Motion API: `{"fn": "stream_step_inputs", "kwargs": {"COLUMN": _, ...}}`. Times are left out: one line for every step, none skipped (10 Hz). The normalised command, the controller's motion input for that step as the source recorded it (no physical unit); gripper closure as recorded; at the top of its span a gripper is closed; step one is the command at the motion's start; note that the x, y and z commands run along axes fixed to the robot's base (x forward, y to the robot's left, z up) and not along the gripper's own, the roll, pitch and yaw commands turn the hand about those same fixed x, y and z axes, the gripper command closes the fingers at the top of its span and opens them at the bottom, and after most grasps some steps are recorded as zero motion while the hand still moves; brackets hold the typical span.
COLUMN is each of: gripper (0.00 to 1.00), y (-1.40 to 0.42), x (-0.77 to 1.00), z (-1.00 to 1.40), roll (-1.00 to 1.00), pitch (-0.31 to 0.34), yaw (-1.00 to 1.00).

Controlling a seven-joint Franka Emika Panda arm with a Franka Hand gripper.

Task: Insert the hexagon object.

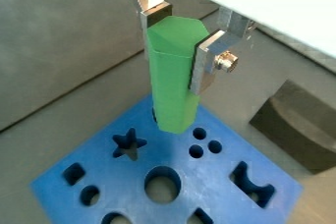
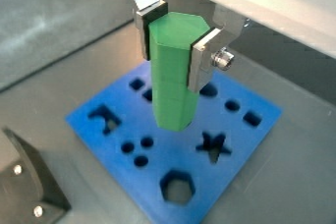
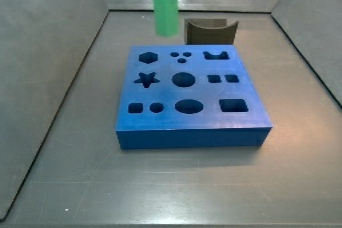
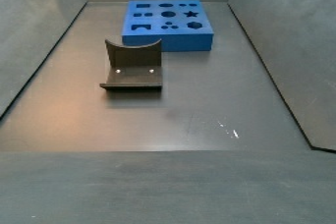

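Above the blue block point(image 1: 157, 179), the fingers point(image 1: 210, 56) clamp the upright hexagon object point(image 1: 174, 76) near its top.

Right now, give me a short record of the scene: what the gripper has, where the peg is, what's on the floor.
gripper: above the blue block, fingers shut on the green hexagon peg
green hexagon peg: upright, held above the block, not yet inserted
blue block: flat on the floor, shaped holes on top
hexagon hole: empty
fixture: on the floor, apart from the block

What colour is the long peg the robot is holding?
Bright green. The hexagon object, clamped in the end effector above the blue block, shows best in a wrist view.
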Motion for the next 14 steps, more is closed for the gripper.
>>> {"fn": "stream_step_inputs", "kwargs": {"gripper": 1.0, "y": 0.3, "x": -0.21, "z": -0.77, "roll": -0.21, "pitch": -0.073, "yaw": -0.05}}
{"fn": "stream_step_inputs", "kwargs": {"gripper": 1.0, "y": 0.33, "x": -0.3, "z": -0.73, "roll": -0.22, "pitch": -0.126, "yaw": -0.02}}
{"fn": "stream_step_inputs", "kwargs": {"gripper": 1.0, "y": 0.31, "x": -0.35, "z": -0.69, "roll": -0.21, "pitch": -0.16, "yaw": 0.0}}
{"fn": "stream_step_inputs", "kwargs": {"gripper": 1.0, "y": 0.21, "x": -0.23, "z": -0.36, "roll": -0.16, "pitch": -0.104, "yaw": 0.0}}
{"fn": "stream_step_inputs", "kwargs": {"gripper": 1.0, "y": 0.01, "x": 0.0, "z": 0.0, "roll": -0.01, "pitch": 0.0, "yaw": 0.0}}
{"fn": "stream_step_inputs", "kwargs": {"gripper": 1.0, "y": 0.02, "x": 0.0, "z": 0.0, "roll": 0.0, "pitch": 0.0, "yaw": 0.0}}
{"fn": "stream_step_inputs", "kwargs": {"gripper": 1.0, "y": 0.04, "x": 0.0, "z": -0.17, "roll": 0.0, "pitch": 0.0, "yaw": 0.0}}
{"fn": "stream_step_inputs", "kwargs": {"gripper": 1.0, "y": 0.1, "x": -0.03, "z": -0.31, "roll": -0.01, "pitch": 0.0, "yaw": 0.0}}
{"fn": "stream_step_inputs", "kwargs": {"gripper": 1.0, "y": 0.09, "x": -0.08, "z": -0.17, "roll": -0.16, "pitch": -0.033, "yaw": -0.08}}
{"fn": "stream_step_inputs", "kwargs": {"gripper": 1.0, "y": 0.12, "x": -0.11, "z": -0.17, "roll": -0.21, "pitch": -0.083, "yaw": -0.05}}
{"fn": "stream_step_inputs", "kwargs": {"gripper": 1.0, "y": 0.16, "x": -0.06, "z": -0.17, "roll": -0.21, "pitch": -0.071, "yaw": 0.0}}
{"fn": "stream_step_inputs", "kwargs": {"gripper": 1.0, "y": 0.19, "x": -0.04, "z": -0.16, "roll": -0.2, "pitch": -0.054, "yaw": 0.0}}
{"fn": "stream_step_inputs", "kwargs": {"gripper": 1.0, "y": 0.18, "x": -0.09, "z": -0.16, "roll": -0.2, "pitch": -0.06, "yaw": 0.0}}
{"fn": "stream_step_inputs", "kwargs": {"gripper": 1.0, "y": 0.15, "x": -0.18, "z": -0.17, "roll": -0.2, "pitch": -0.079, "yaw": -0.04}}
